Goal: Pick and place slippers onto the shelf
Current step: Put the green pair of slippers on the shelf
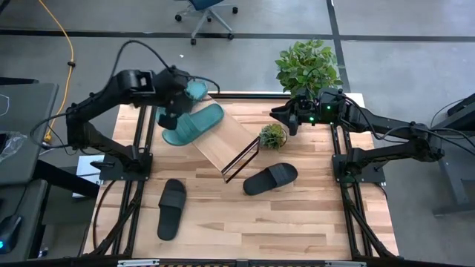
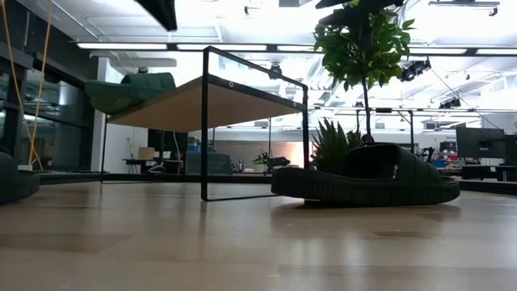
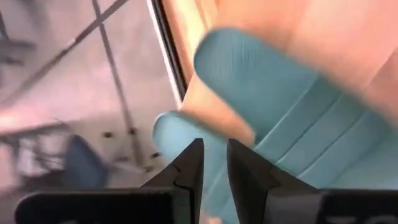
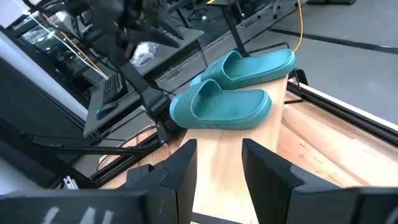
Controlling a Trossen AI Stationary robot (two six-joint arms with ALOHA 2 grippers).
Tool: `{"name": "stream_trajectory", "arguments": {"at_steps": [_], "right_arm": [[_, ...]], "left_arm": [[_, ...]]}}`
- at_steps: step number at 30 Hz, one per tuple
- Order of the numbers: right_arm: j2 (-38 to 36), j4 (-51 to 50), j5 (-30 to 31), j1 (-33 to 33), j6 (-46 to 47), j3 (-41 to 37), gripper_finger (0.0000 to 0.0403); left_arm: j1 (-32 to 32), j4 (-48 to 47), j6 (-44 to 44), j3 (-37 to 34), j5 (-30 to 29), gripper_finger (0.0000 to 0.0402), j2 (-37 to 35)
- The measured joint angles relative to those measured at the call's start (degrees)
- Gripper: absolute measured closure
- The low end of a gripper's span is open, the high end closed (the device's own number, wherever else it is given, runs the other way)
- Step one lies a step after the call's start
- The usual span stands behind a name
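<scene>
Two teal slippers lie sole down, side by side, on the slanted wooden shelf (image 1: 234, 137): one (image 1: 197, 124) nearer the table's middle, the other (image 1: 197, 90) toward the far edge. The right wrist view shows both (image 4: 224, 106) (image 4: 255, 65). My left gripper (image 1: 171, 117) hovers above them. Its fingers stand narrowly apart (image 3: 214, 171) with nothing between them. One black slipper (image 1: 172, 208) lies flat on the table at the near left, another (image 1: 271, 178) beside the shelf's frame. My right gripper (image 1: 282, 116) waits open (image 4: 219, 152) at the far right.
A small potted plant (image 1: 273, 136) stands by the shelf's right end, and a larger one (image 1: 308, 67) at the table's far edge. In the low view the black slipper (image 2: 371, 178) lies right of the shelf's wire frame (image 2: 204, 121). Bare tabletop lies along the near edge.
</scene>
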Motion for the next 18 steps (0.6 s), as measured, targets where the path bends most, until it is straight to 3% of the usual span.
{"name": "stream_trajectory", "arguments": {"at_steps": [5, 9, 14, 18], "right_arm": [[0.0, 0.0, -1.8, 0.0, 0.0, 0.0, 0.0284], [0.0, -0.4, -3.9, 0.0, -0.4, 0.0, 0.0284], [0.0, -2.2, -5.7, 0.0, -2.5, 0.0, 0.0284], [0.0, -3.3, -7.2, 0.0, -4.6, 0.0, 0.0284]], "left_arm": [[-0.1, -2.2, -18.8, 5.0, 12.2, 0.0344, -0.1], [-2.3, -2.1, -31.0, 4.2, 19.8, 0.0345, -1.6], [-11.0, -1.3, -43.8, 2.7, 17.2, 0.0378, -3.9], [-20.5, -0.5, -57.0, 2.7, 6.8, 0.0393, -5.4]]}}
